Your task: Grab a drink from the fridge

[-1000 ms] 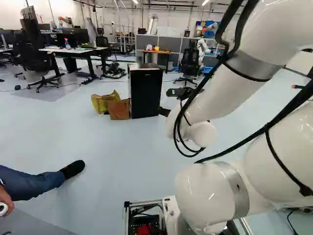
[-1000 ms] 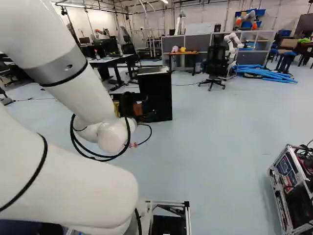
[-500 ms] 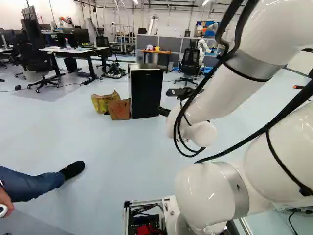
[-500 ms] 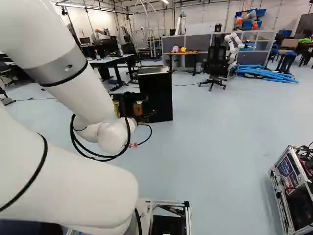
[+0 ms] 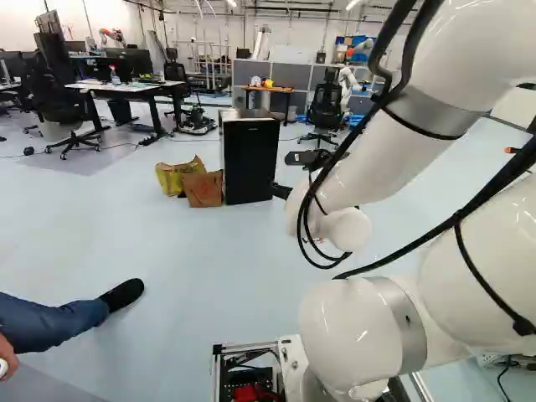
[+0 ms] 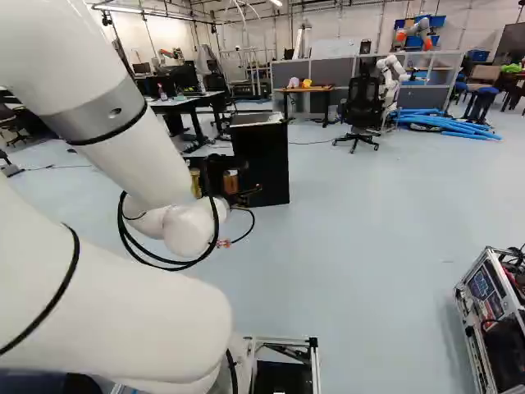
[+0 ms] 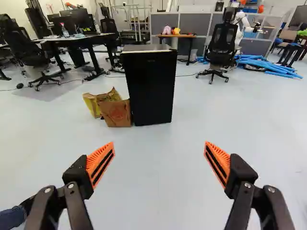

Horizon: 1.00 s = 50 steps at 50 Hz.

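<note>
Both pads (image 7: 97, 155) of my gripper (image 7: 159, 144) stand apart — I'd square up slowly to the closed fridge (image 5: 251, 159) — upper middle, left base view — before reaching.

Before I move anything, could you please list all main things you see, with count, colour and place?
Fridge: one, black, straight ahead
Bags: two, yellow and brown, beside fridge
Desks: at least two, white-topped, beyond bags
Office chairs: at least three, black, farther back
Small table: one, brown, behind fridge
Tubes: several, blue, on the back floor
Metal-framed unit: one, silvery, right base view's right edge
Person's leg: one, blue trousers, left base view's left edge
Arm: one, white, foreground
Hand: one, black, orange pads, open, arm's end
</note>
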Tool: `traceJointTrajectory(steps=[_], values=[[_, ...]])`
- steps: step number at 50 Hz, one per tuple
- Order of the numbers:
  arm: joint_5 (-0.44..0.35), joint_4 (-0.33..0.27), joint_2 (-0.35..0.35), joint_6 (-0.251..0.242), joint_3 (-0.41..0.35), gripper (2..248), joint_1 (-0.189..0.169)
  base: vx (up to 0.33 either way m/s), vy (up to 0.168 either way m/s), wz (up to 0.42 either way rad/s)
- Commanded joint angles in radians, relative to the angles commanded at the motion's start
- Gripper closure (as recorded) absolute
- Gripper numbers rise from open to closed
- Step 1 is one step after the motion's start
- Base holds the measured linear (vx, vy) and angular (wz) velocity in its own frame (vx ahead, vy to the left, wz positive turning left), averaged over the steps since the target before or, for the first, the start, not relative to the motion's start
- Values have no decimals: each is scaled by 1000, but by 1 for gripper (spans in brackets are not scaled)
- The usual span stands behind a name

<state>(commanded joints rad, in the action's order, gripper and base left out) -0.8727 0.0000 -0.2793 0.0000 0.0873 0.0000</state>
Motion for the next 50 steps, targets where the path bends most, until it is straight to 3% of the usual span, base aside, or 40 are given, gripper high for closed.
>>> traceJointTrajectory(steps=[50], values=[[0, 0, 0, 0, 0, 3, 0, 77, 1, -9]])
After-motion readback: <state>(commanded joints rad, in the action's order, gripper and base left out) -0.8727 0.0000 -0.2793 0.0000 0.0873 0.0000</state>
